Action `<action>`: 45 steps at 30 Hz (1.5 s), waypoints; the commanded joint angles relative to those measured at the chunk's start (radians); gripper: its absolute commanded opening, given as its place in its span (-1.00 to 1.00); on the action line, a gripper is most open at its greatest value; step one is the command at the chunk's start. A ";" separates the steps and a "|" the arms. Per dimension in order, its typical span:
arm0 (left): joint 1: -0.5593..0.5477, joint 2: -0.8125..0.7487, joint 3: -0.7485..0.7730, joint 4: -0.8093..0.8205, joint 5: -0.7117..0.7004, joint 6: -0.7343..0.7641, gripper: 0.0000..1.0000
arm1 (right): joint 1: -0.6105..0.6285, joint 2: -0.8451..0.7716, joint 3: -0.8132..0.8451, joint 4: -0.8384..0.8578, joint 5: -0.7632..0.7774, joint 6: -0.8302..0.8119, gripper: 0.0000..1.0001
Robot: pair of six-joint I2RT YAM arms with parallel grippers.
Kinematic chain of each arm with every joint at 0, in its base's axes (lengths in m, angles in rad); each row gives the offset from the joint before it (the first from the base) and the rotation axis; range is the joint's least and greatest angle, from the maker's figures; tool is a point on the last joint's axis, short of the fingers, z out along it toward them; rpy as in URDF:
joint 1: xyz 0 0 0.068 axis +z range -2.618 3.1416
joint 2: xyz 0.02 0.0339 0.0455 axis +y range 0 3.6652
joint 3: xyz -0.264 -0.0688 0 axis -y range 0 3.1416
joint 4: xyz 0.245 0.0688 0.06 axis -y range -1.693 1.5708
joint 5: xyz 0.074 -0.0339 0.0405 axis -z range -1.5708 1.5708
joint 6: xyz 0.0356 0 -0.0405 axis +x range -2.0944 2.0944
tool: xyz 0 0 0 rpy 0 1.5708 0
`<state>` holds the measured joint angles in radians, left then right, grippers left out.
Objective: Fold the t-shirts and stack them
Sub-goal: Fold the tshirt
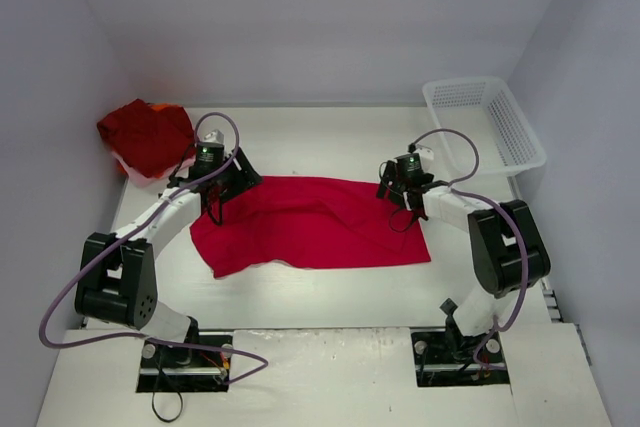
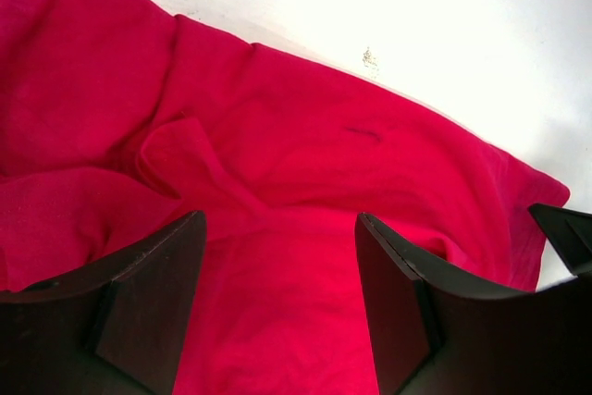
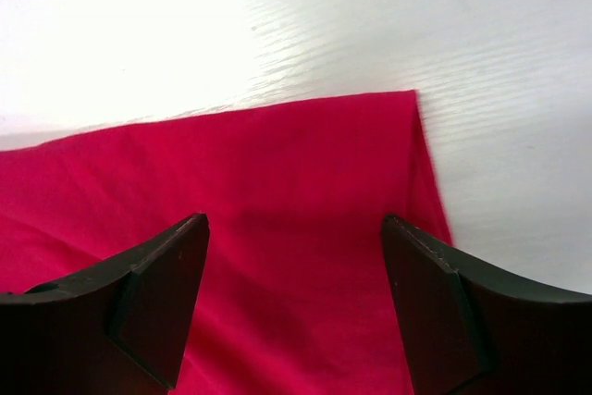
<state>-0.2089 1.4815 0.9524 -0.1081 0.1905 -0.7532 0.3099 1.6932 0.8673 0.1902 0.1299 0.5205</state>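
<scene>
While the flat t-shirt (image 1: 310,225) lies spread across the middle of the table (image 1: 320,142), the left gripper (image 2: 277,228) stands over its rumpled left end and the right gripper (image 3: 294,233) over its far right corner — both with jaws apart, nothing clamped. Whether the fingertips touch the cloth cannot be told; the overhead view hides them. A darker red t-shirt heap (image 1: 147,135) sits far left — count unclear. A white basket (image 1: 487,119) stands far right, apart from the cloth.
</scene>
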 commanded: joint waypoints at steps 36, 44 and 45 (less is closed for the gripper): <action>0.006 -0.044 0.013 0.031 0.003 0.015 0.20 | -0.026 -0.036 -0.077 0.051 0.014 0.039 -0.27; 0.006 -0.043 0.009 0.030 0.001 0.018 0.20 | -0.026 -0.038 -0.067 0.051 0.019 0.035 -0.70; 0.006 -0.043 0.008 0.030 0.001 0.018 0.20 | -0.028 -0.038 -0.062 0.046 0.019 0.035 -0.70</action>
<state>-0.2081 1.4639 0.9375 -0.1093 0.1936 -0.7509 0.2821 1.6569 0.7849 0.2134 0.1375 0.5503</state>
